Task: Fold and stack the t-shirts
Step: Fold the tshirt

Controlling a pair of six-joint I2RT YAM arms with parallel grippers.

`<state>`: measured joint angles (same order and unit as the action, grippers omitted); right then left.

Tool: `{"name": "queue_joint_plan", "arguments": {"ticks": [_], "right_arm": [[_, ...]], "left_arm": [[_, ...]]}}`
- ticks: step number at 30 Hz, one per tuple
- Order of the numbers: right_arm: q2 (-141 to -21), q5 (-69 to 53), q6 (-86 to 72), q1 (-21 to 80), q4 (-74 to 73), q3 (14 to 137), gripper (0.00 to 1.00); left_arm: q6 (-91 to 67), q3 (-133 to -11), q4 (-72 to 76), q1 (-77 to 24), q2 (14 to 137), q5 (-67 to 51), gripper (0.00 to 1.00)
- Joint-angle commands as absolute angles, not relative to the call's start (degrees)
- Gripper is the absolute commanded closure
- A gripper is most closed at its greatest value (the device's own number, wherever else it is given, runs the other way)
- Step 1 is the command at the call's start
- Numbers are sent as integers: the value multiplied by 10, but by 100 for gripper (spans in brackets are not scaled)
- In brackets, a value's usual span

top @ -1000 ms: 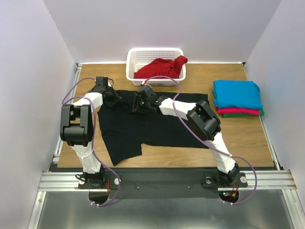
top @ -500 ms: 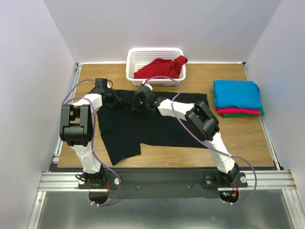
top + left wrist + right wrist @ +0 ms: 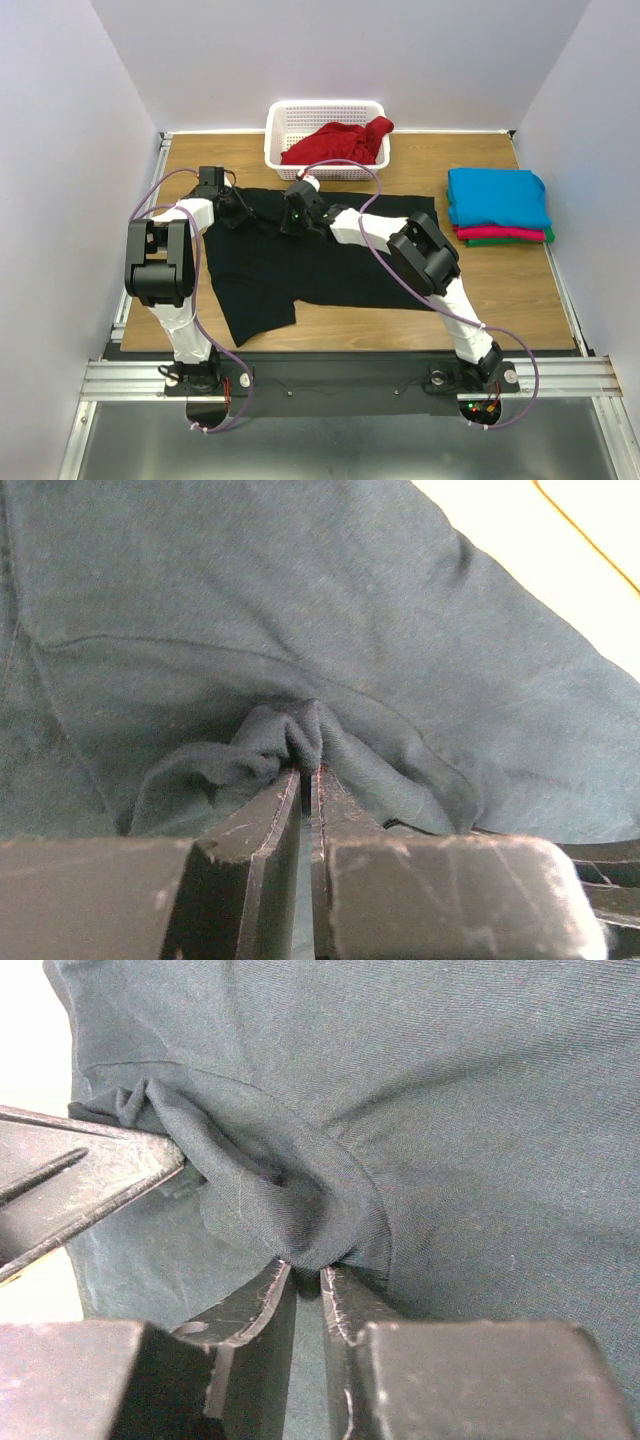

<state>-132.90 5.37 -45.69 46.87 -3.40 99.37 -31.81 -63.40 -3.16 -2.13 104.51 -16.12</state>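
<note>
Since both arms have hold of soft cloth, start at the tips: left gripper [image 3: 305, 772] is closed narrow on a bunched ridge of the black t-shirt [image 3: 330, 610]. Right gripper [image 3: 305, 1272] is likewise nipped tight on a puckered fold of the same shirt. Fabric looks light & limp, no stiffness, so it'll prob. sag and drag rather than slip. Best hold is along one edge w/ the grippers apart, roughly as now.

Behind the tips, the rest of the shirt lies flat on the wood surface [image 3: 500, 290], spreading back toward the arm bases and off to the right gripper's right. Long axis runs L–R; one flap juts nearward on the left. Neck vs hem: can't tell.

Just past the grippers sits the white lattice basket [image 3: 283, 125] w/ a red t-shirt [image 3: 335, 142] heaped in it. Well off right is a folded stack: turquoise-blue t-shirt [image 3: 497, 197] on top, pink-red [image 3: 500, 233] and green [image 3: 510, 241] beneath.
</note>
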Motion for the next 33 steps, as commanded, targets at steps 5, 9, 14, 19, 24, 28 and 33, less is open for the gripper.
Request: {"name": "queue_joint_plan", "arguments": {"ticks": [5, 9, 14, 19, 24, 28, 33], "right_arm": [[-1253, 102, -426, 483, -20, 965, 83], [-1258, 84, -414, 484, -49, 971, 93], [-1263, 58, -414, 484, -76, 980, 99], [-1248, 27, -434, 485, -111, 966, 100], [-1228, 3, -446, 484, -146, 955, 99], [-1212, -23, -448, 485, -162, 944, 99], [-1199, -22, -451, 485, -173, 939, 99]], "left_arm": [[-310, -607, -31, -18, 989, -167, 83], [-310, -597, -33, -18, 975, -164, 83], [-312, -578, -38, -18, 952, -153, 83], [-323, -541, -40, -18, 921, -140, 83], [-341, -483, -40, -18, 874, -129, 82], [-345, -468, -56, -18, 839, -114, 82], [-345, -460, -76, -18, 818, -125, 82]]}}
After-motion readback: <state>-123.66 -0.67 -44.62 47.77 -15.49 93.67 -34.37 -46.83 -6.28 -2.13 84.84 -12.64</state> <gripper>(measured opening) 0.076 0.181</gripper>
